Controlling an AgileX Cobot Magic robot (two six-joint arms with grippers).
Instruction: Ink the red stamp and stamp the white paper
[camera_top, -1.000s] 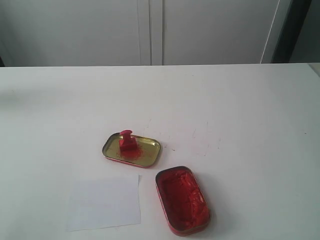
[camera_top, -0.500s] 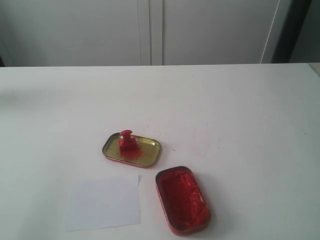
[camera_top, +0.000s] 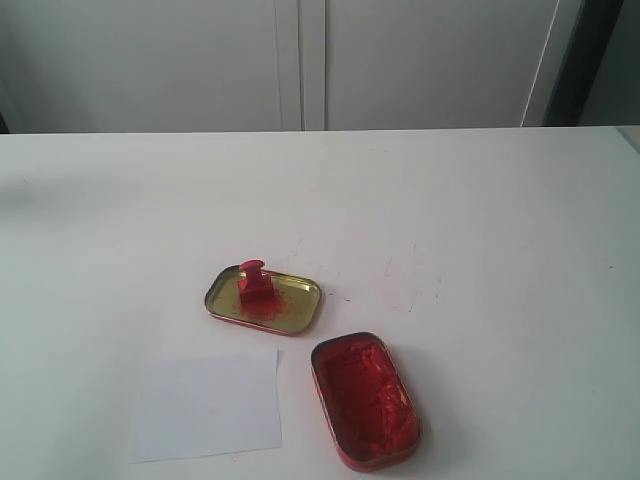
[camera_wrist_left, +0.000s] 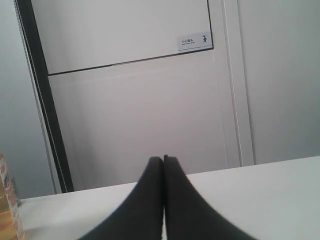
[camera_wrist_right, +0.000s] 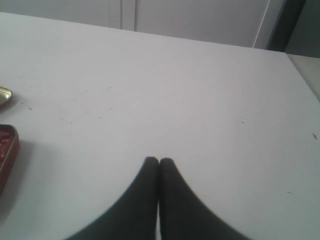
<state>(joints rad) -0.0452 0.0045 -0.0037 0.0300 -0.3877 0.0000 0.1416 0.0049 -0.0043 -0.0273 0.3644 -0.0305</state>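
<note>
The small red stamp (camera_top: 253, 280) stands upright in the gold tin lid (camera_top: 300, 308) near the table's middle. An oblong red ink tin (camera_top: 364, 400) lies open to the lid's front right, and its edge (camera_wrist_right: 6, 152) shows in the right wrist view. The white paper (camera_top: 207, 404) lies flat in front of the lid, to the left. Neither arm appears in the exterior view. My left gripper (camera_wrist_left: 163, 159) is shut and empty, aimed over the table at a wall. My right gripper (camera_wrist_right: 159, 160) is shut and empty above bare table, well away from the tins.
The white table (camera_top: 480, 220) carries faint red marks (camera_top: 400, 280) right of the lid. Pale cabinet doors (camera_top: 300, 60) stand behind the table. A yellow box (camera_wrist_left: 7, 210) sits at the table's end in the left wrist view.
</note>
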